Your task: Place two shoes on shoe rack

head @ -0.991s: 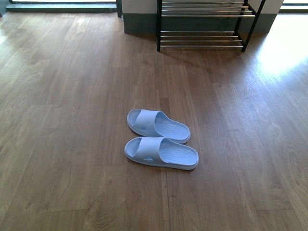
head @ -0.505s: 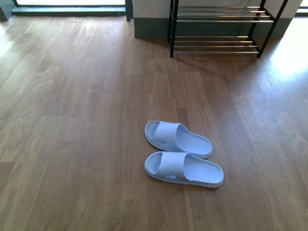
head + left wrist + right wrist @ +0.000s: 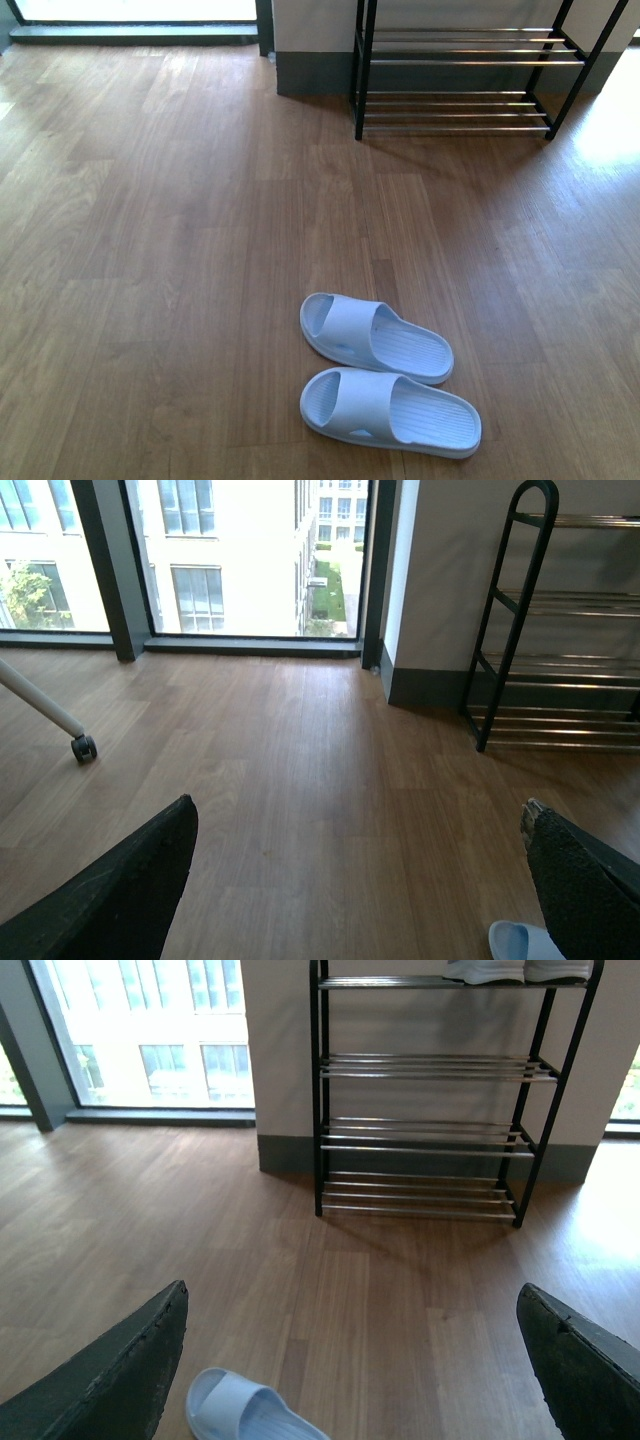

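Two pale blue slide shoes lie side by side on the wooden floor, the farther shoe (image 3: 375, 337) and the nearer shoe (image 3: 390, 410), toes pointing left. The shoe rack (image 3: 462, 75) with black side frames and chrome rods stands against the wall at the back right. My left gripper (image 3: 360, 825) is open above bare floor, a shoe's toe (image 3: 520, 943) just beside its one finger. My right gripper (image 3: 352, 1305) is open too, with a shoe (image 3: 245, 1407) low between its fingers and the rack (image 3: 425, 1100) straight ahead. Neither arm shows in the front view.
A white caster leg (image 3: 60, 720) stands on the floor in the left wrist view. Tall windows (image 3: 230, 555) and a grey skirting wall (image 3: 285, 1150) bound the far side. Pale things (image 3: 515, 970) rest on the rack's top tier. Bright sunlight (image 3: 615, 125) falls beside the rack.
In the front view the shoes have slid lower and rightward and look larger, and the rack has shifted right and down: the view has advanced and turned.
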Available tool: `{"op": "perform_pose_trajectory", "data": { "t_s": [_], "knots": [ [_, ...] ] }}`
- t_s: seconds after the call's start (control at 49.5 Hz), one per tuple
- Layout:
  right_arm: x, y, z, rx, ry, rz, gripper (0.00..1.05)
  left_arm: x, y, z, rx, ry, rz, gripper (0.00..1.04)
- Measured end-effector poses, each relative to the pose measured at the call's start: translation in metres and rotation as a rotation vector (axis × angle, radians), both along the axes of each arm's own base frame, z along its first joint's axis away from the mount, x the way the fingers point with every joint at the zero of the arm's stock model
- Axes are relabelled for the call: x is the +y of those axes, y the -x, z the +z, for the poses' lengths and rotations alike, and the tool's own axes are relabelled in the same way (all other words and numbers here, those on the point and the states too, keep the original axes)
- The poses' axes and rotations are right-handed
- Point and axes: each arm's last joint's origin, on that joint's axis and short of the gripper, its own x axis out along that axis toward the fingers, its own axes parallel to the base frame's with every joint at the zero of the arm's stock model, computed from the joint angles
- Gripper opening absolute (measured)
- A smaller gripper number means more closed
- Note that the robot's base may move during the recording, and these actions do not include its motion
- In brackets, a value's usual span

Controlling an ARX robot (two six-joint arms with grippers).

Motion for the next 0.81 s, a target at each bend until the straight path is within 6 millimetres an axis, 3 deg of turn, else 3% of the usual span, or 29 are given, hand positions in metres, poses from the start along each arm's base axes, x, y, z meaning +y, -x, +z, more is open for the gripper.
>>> {"op": "perform_pose_trajectory", "data": {
  "t_s": [0.809],
  "knots": [
    [0.0000,0.0000,0.0000,0.000,0.000,0.000,0.95,0.0000,0.0000,0.0000,0.000,0.000,0.000,0.95]
  ]
}}
